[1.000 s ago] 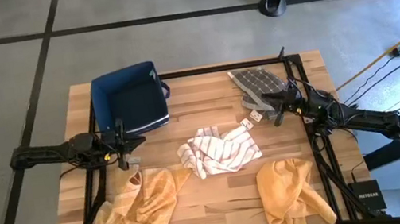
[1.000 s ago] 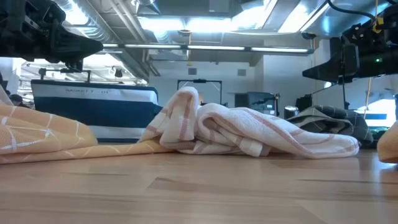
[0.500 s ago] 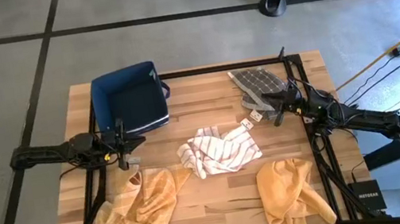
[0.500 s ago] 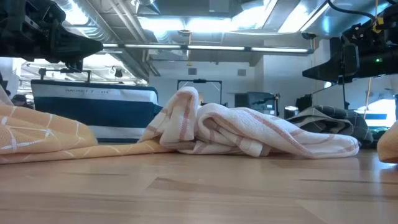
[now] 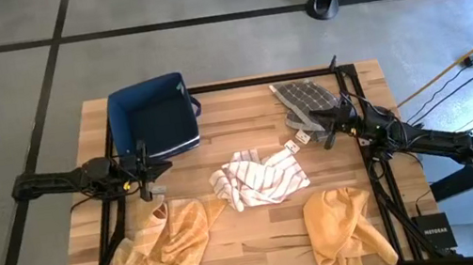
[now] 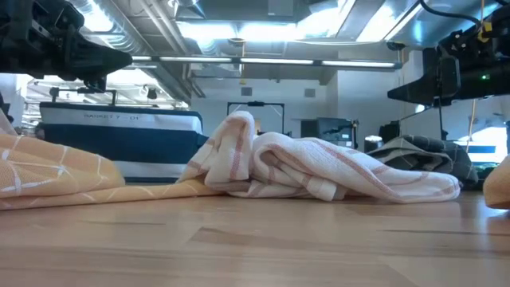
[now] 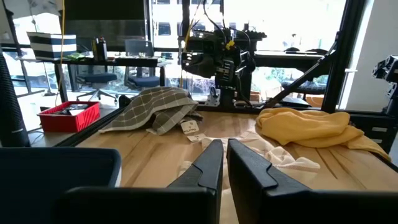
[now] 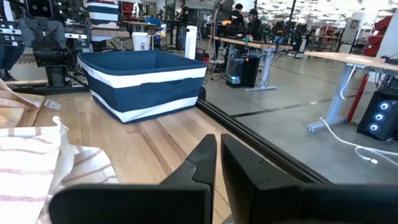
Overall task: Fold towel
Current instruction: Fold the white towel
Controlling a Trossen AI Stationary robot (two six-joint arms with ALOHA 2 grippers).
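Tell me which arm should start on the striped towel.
Roughly even. The left gripper and right gripper, both shut and empty, flank the striped towel. The right sits marginally nearer its edge, so slightly favour right.

Bright overhead light, window glare, sharp

One camera hangs overhead, looking down at a slant on the whole worktop (image 5: 253, 234). A second sits at worktop level, close to the striped towel (image 6: 319, 171) and facing the room behind. Each wrist camera looks forward along its own arm, across the worktop. The blue bin (image 5: 153, 117) shows from overhead and from the right wrist.
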